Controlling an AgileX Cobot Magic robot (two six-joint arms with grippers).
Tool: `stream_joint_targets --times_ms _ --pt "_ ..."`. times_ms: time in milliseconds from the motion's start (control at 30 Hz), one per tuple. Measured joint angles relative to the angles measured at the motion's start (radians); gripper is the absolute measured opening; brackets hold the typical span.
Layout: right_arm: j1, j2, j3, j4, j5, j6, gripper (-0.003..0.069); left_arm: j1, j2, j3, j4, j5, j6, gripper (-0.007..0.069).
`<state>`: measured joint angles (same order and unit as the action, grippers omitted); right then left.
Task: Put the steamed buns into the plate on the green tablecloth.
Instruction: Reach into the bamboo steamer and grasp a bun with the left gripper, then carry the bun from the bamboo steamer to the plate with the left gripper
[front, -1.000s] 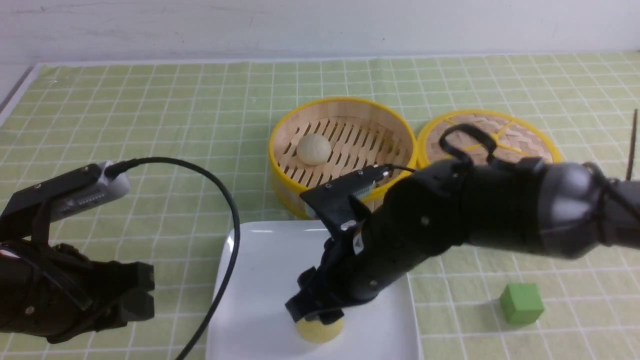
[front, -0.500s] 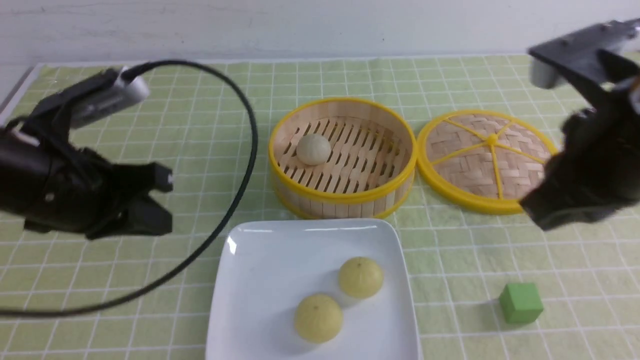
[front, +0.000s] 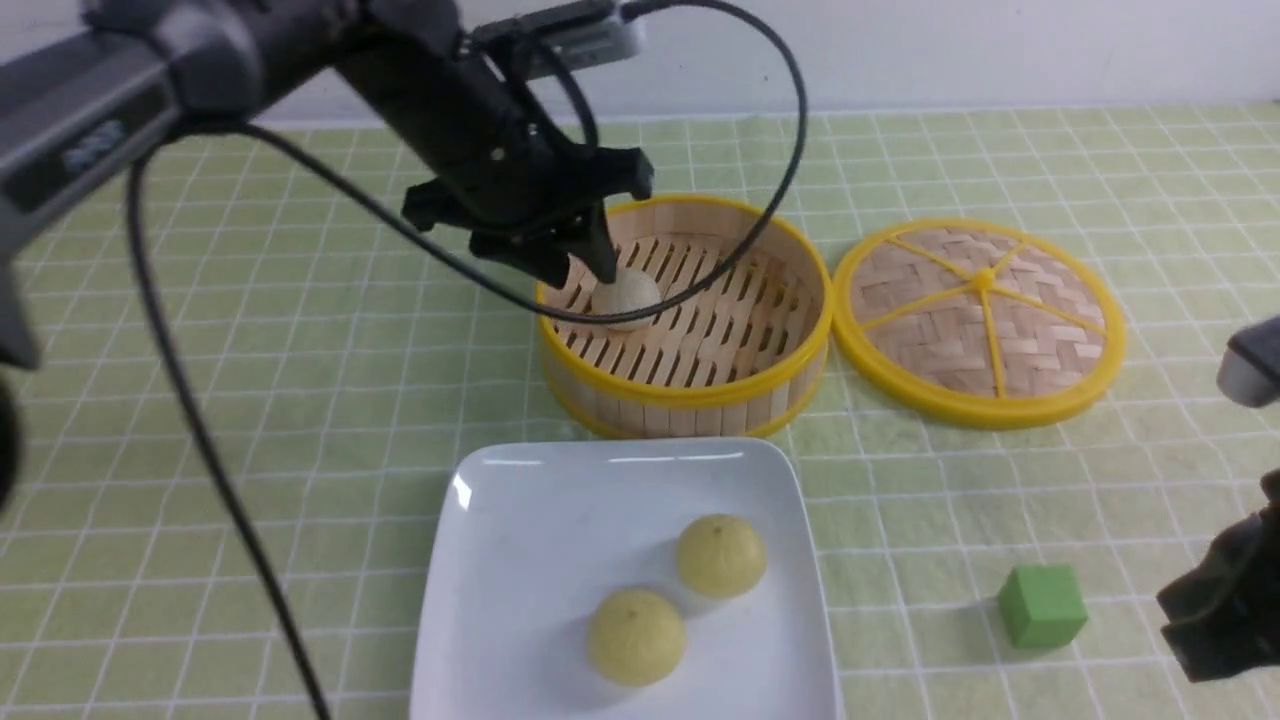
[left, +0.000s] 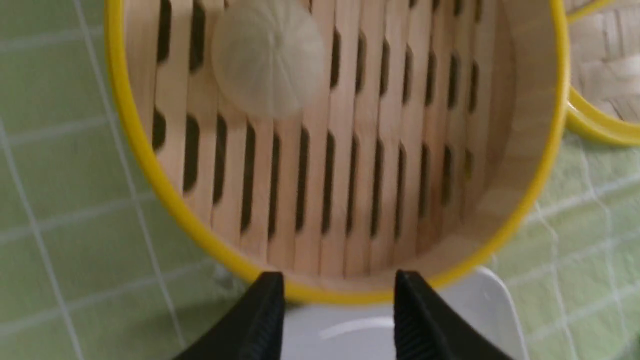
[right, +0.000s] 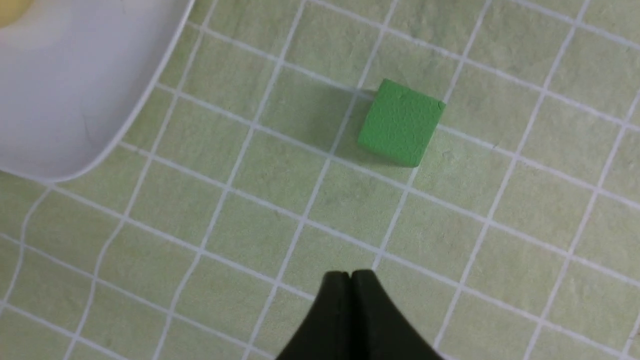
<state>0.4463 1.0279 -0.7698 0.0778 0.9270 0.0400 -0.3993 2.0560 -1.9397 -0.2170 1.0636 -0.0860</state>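
The left fingers are spread and empty, hanging over the ten o'clock side of the steamer basket. The off-white bun lies on the basket's slats at about nine o'clock, not gripped. Two yellow buns sit on the white plate, one right of centre and one toward six o'clock. The plate lies on the green tablecloth covering the bench, at six o'clock of the basket. The woven lid lies at the basket's three o'clock. The right fingers are pressed together near the green cube.
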Motion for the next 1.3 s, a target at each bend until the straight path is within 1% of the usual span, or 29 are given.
stream_joint_targets --times_ms 100,200,300,400,467,533,567,600,633,667,700,767,833,900,1000,1067,1100,1167,1200,1233,1300 --pt "0.0 0.0 0.007 0.0 -0.009 0.0 -0.0008 -0.025 0.108 -0.135 0.072 0.015 -0.007 0.0423" --pt "0.0 -0.001 0.007 0.0 -0.01 0.0 -0.0008 -0.037 0.201 -0.238 0.107 0.019 -0.01 0.0442" --pt "0.0 -0.001 0.007 0.0 -0.011 0.0 -0.0007 -0.044 0.267 -0.289 0.139 0.006 -0.01 0.0442" --pt "0.0 -0.001 0.007 0.0 -0.014 0.0 -0.0005 -0.044 0.304 -0.298 0.15 -0.017 -0.017 0.0419" --pt "0.0 -0.001 0.007 0.0 -0.017 0.0 -0.0003 -0.044 0.336 -0.301 0.159 -0.04 -0.051 0.0321" --pt "0.0 -0.001 0.007 0.0 -0.018 0.0 -0.0001 -0.044 0.346 -0.307 0.162 -0.048 -0.1 0.0206" --pt "0.0 -0.001 0.007 -0.001 -0.018 0.0 0.0 -0.044 0.346 -0.316 0.162 -0.042 -0.13 0.0122" --pt "0.0 -0.001 0.007 -0.001 -0.018 0.0 0.0001 -0.044 0.342 -0.327 0.162 -0.034 -0.153 0.0081" --pt "0.0 -0.001 0.007 -0.001 -0.018 0.0 0.0001 -0.044 0.343 -0.33 0.162 -0.031 -0.153 0.0072" --pt "0.0 -0.001 0.007 -0.001 -0.017 0.0 0.0002 -0.044 0.33 -0.369 0.162 0.011 -0.176 0.0033" --pt "0.0 -0.001 0.007 -0.001 -0.017 0.0 0.0002 -0.044 0.327 -0.374 0.162 0.017 -0.176 0.0031" --pt "0.0 -0.001 0.007 -0.001 -0.017 0.0 0.0001 -0.044 0.307 -0.441 0.162 0.086 -0.171 0.0027" --pt "0.0 -0.001 0.007 -0.001 -0.017 0.0 0.0003 -0.045 0.247 -0.52 0.18 0.151 -0.137 0.0026" --pt "0.0 -0.001 0.007 -0.003 -0.017 0.0 0.0005 -0.045 0.193 -0.599 0.225 0.174 -0.116 0.0026" --pt "0.0 -0.001 0.007 -0.005 -0.019 0.0 0.0008 -0.045 0.06 -0.665 0.366 0.174 -0.111 0.0026" --pt "0.0 -0.001 0.007 -0.006 -0.021 0.0 0.0009 -0.045 0.007 -0.661 0.396 0.175 -0.125 0.0026" --pt "0.0 -0.001 0.007 -0.009 -0.022 0.0 0.001 -0.045 -0.025 -0.642 0.392 0.175 -0.133 0.0027" --pt "0.0 -0.001 0.007 -0.013 -0.023 0.0 0.0011 -0.044 -0.088 -0.564 0.345 0.175 -0.133 0.0027" --pt "0.0 -0.001 0.007 -0.014 -0.023 0.0 0.0012 -0.044 -0.135 -0.481 0.283 0.175 -0.128 0.0029" --pt "0.0 -0.001 0.007 -0.016 -0.023 0.0 0.0012 -0.044 -0.16 -0.431 0.256 0.175 -0.125 0.0029" --pt "0.0 -0.001 0.007 -0.018 -0.024 0.0 0.0012 -0.045 -0.244 -0.236 0.182 0.175 -0.114 0.003"
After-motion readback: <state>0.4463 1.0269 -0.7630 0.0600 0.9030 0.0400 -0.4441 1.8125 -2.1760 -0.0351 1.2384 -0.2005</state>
